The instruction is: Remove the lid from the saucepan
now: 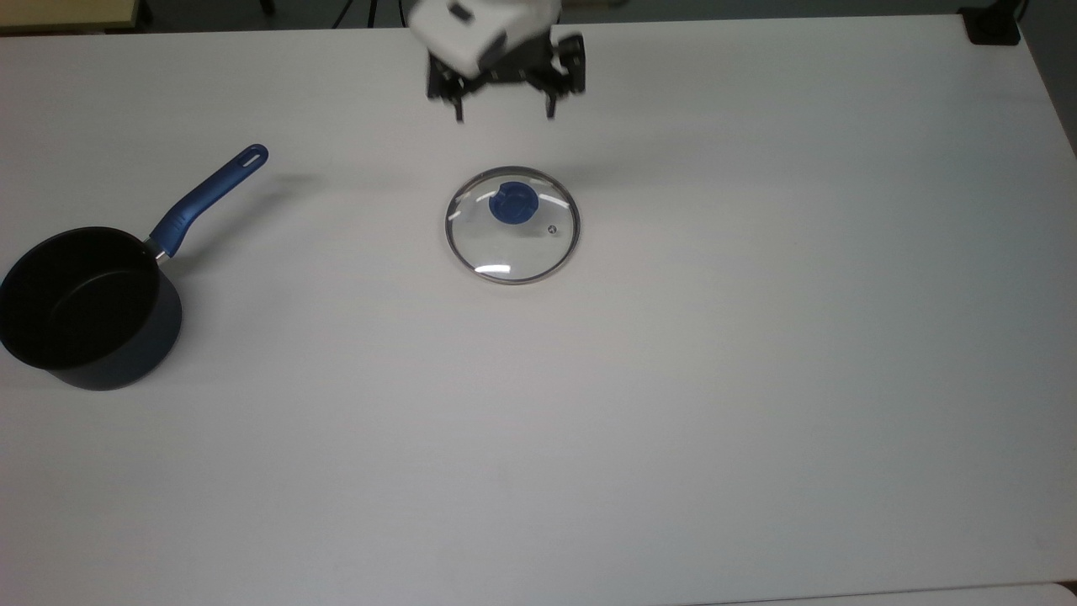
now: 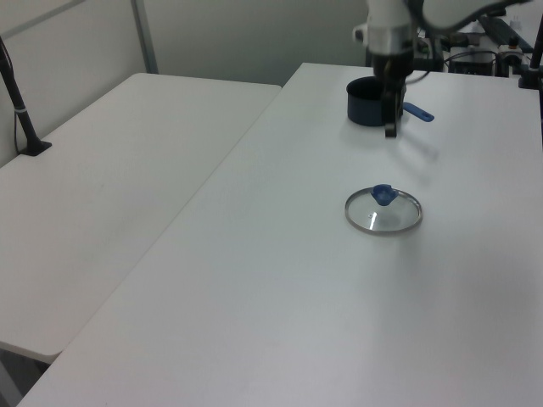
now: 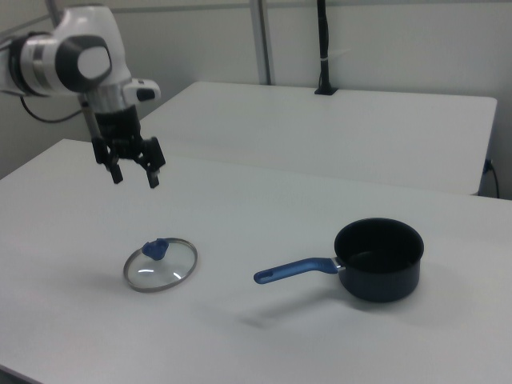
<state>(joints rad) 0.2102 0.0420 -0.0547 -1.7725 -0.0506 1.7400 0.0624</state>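
Note:
The lid (image 1: pixel 512 225) (image 2: pixel 383 210) (image 3: pixel 160 266), clear glass with a metal rim and a blue knob, lies flat on the white table (image 1: pixel 673 379), far from the saucepan. The saucepan (image 1: pixel 80 307) (image 2: pixel 366 100) (image 3: pixel 378 259) stands uncovered at the top view's left, its black inside showing and its blue handle (image 1: pixel 210 198) pointing up and right. My gripper (image 1: pixel 503 111) (image 2: pixel 389 129) (image 3: pixel 134 175) hangs open in the air above the table, beyond the lid toward the top view's upper edge, with nothing between its fingers.
A second white table (image 2: pixel 110 186) stands beside this one at the left view's left, with a black post (image 2: pixel 19 102) on it. A black block (image 1: pixel 991 25) sits at the top view's upper right corner.

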